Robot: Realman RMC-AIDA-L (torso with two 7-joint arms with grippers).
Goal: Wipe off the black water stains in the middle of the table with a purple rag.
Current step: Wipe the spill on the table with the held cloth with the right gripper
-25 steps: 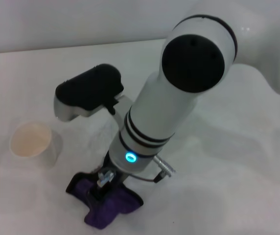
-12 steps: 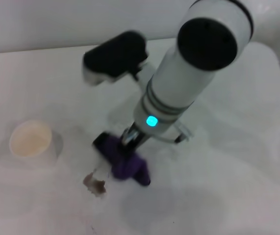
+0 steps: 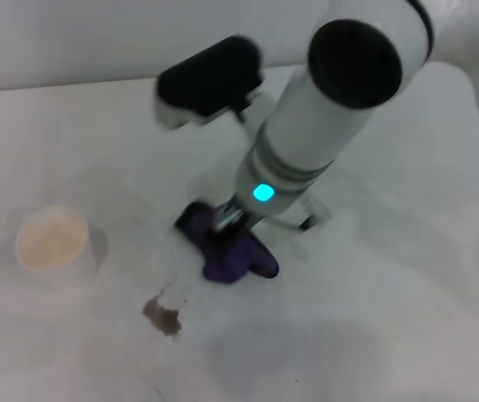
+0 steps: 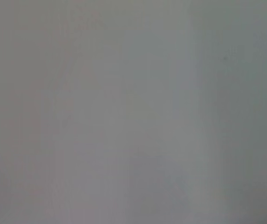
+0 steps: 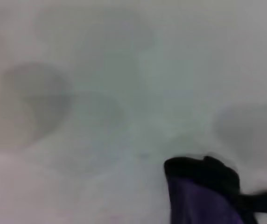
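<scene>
The black water stains (image 3: 162, 316) show as a small dark blot with a few specks on the white table (image 3: 373, 335), near its front. The purple rag (image 3: 229, 249) sits behind and to the right of the blot, apart from it. My right gripper (image 3: 224, 221) comes down from the right arm and is shut on the rag's top. I cannot tell whether the rag touches the table. In the right wrist view the purple rag (image 5: 203, 198) shows with its black edging over the bare table (image 5: 101, 93). The left gripper is out of view; its wrist view shows only plain grey.
A white paper cup (image 3: 54, 241) stands at the left, behind and to the left of the blot. The table's far edge (image 3: 72, 86) runs along the back. The right arm's big white forearm (image 3: 323, 109) hangs over the middle.
The right gripper has carried the purple rag from the front of the table back and to the right. The dark blot that it covered a second ago now lies bare.
</scene>
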